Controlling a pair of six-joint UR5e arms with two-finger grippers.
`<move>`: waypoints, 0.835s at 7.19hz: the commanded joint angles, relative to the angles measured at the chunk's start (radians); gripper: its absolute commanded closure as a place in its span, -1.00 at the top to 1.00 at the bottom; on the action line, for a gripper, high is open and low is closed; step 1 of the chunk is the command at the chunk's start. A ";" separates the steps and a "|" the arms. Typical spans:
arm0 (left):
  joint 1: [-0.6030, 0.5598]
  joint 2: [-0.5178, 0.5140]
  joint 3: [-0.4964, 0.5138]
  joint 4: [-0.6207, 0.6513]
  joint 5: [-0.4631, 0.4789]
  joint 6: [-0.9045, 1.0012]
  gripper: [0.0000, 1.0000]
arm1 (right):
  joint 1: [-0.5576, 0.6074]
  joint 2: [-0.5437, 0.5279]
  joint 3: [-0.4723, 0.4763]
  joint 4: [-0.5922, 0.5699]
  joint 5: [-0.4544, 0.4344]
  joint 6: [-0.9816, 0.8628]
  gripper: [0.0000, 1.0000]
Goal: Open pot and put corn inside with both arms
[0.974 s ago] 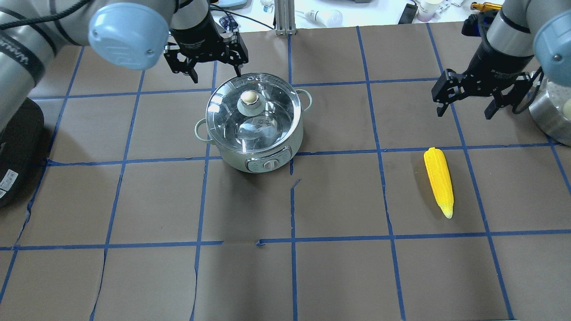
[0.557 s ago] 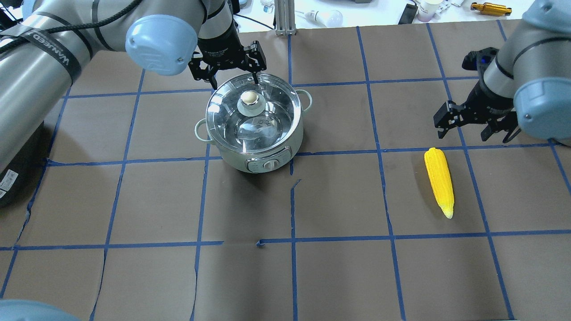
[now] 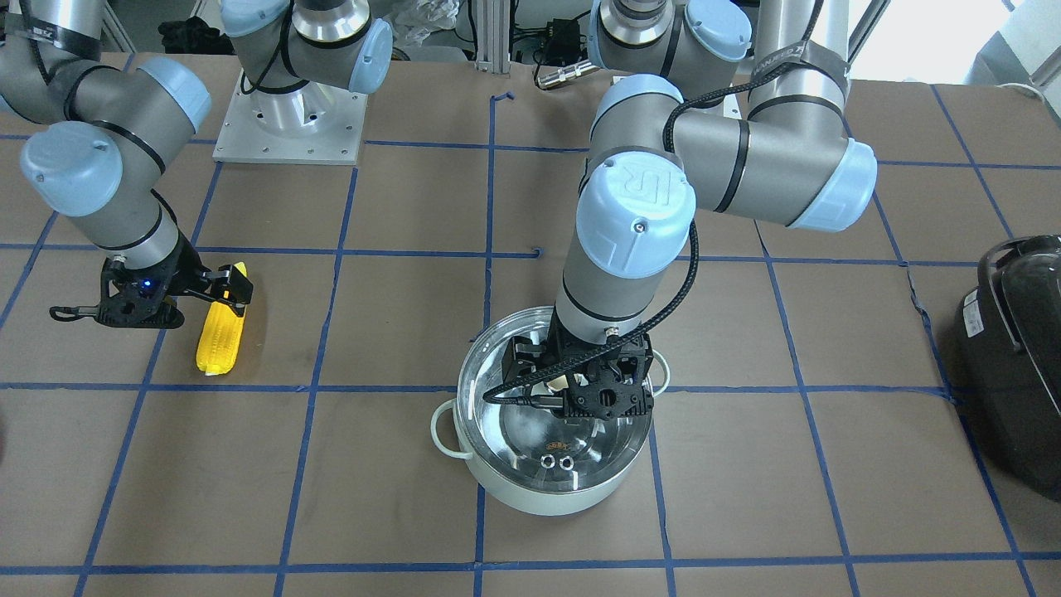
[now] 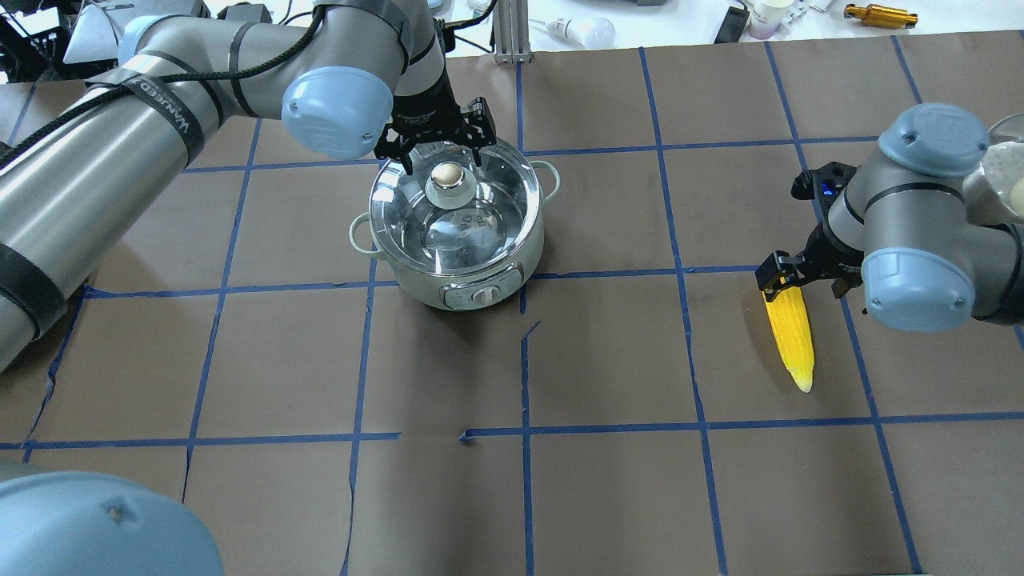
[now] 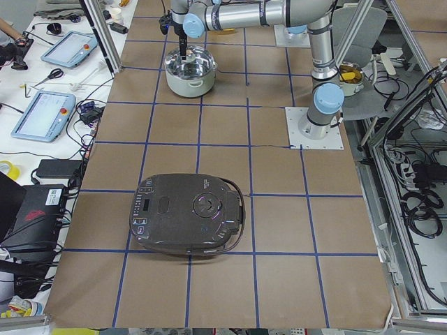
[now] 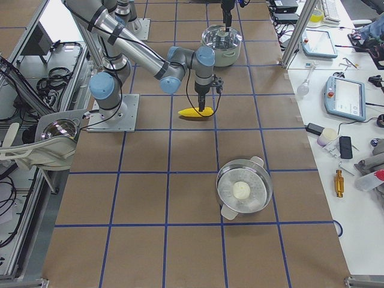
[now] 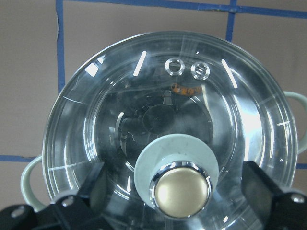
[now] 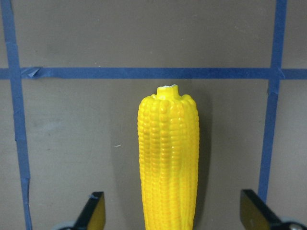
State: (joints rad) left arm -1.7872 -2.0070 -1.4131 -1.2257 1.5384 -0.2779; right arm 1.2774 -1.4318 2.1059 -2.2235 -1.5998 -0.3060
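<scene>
Pot (image 4: 410, 282) dial (image 4: 482, 295): overhead, not front-facing

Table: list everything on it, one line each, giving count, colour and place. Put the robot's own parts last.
table: one, brown covering with a blue tape grid.
pot: one, pale mint-green with a steel interior, mid-table on the robot's left half.
lid: one, clear glass with a brass-coloured knob, closed on the pot.
corn: one, yellow, lying flat on the robot's right half.
black appliance: one, glossy black, at the table's left end.
steel pan: one, silver, at the table's right end, with a white lump inside.
arms: two, silver-grey with light blue caps.
left gripper: black, open, fingers either side of the knob.
right gripper: black, open, astride the corn's thick end, not touching it.
</scene>
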 commanded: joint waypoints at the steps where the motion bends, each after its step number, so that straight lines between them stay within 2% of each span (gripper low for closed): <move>1: -0.005 -0.004 -0.050 0.064 0.005 0.003 0.86 | -0.001 0.051 0.006 -0.057 0.001 -0.012 1.00; 2: -0.005 0.004 -0.053 0.061 0.006 0.006 0.57 | -0.001 0.056 0.006 -0.059 0.004 -0.012 1.00; 3: -0.006 0.020 -0.055 0.046 0.006 0.005 0.08 | -0.001 0.069 0.006 -0.064 0.007 -0.013 1.00; 4: -0.009 0.022 -0.055 0.043 0.006 0.005 -0.10 | -0.001 0.105 0.008 -0.111 0.001 -0.019 1.00; 5: -0.009 0.028 -0.053 0.040 0.003 0.005 -0.19 | -0.001 0.119 0.008 -0.123 0.001 -0.024 1.00; 6: -0.009 0.025 -0.055 0.040 0.002 0.005 -0.48 | -0.001 0.120 0.008 -0.124 0.001 -0.024 1.00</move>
State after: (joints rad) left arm -1.7956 -1.9826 -1.4671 -1.1840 1.5423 -0.2730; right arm 1.2763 -1.3219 2.1135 -2.3375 -1.5978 -0.3276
